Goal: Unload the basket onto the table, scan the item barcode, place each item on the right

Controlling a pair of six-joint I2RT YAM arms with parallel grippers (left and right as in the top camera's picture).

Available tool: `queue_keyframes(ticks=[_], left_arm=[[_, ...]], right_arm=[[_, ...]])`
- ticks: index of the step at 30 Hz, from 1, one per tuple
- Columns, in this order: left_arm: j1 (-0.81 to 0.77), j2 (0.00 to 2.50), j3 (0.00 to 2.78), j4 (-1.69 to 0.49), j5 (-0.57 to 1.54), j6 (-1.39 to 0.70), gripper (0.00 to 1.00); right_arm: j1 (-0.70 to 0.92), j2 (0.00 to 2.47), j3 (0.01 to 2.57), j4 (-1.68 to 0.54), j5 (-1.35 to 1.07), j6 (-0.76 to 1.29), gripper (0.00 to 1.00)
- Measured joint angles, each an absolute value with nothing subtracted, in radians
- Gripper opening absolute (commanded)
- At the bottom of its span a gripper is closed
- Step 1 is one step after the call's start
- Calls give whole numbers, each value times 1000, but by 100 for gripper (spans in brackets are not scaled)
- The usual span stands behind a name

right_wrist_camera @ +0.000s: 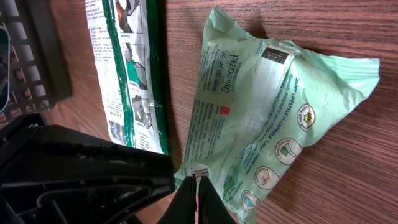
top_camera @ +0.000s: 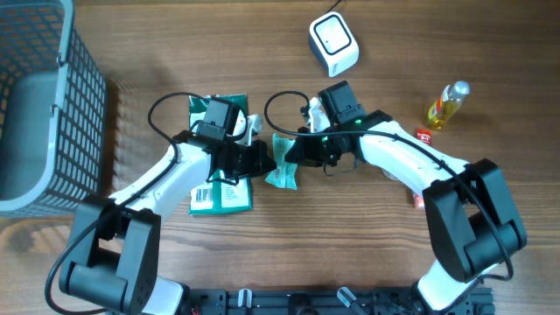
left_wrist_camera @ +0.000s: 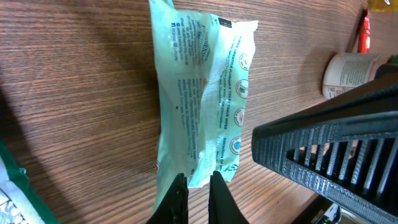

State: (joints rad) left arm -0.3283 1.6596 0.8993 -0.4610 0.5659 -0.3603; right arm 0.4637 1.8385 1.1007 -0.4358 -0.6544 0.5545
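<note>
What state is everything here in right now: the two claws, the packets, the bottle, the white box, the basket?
left gripper: shut, pinching the pale green pack's edge.
right gripper: shut, pinching another edge of it.
pale green pack: crumpled, printed side up, held between both grippers.
dark green packet: lying flat, partly under the left arm.
yellow bottle: standing upright.
white scanner: standing alone, untouched.
basket: upright, untouched.

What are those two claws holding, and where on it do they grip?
Both are shut on the pale green packet. The left gripper pinches one edge of it, and the right gripper pinches the opposite edge.
</note>
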Motion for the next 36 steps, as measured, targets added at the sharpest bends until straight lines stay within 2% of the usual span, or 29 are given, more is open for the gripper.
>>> queue_keyframes(ticks=[15, 24, 30, 36], left_arm=[[-328, 1681, 899, -426, 676, -360, 4], [-328, 1794, 900, -377, 679, -360, 4], [-331, 1801, 901, -369, 678, -360, 4], [-336, 1801, 902, -369, 651, -360, 4]], right_arm=[[484, 1839, 1101, -436, -639, 555, 4], [484, 1840, 1067, -396, -629, 560, 4], [484, 1840, 942, -246, -596, 648, 4], [495, 1829, 919, -248, -515, 787, 4]])
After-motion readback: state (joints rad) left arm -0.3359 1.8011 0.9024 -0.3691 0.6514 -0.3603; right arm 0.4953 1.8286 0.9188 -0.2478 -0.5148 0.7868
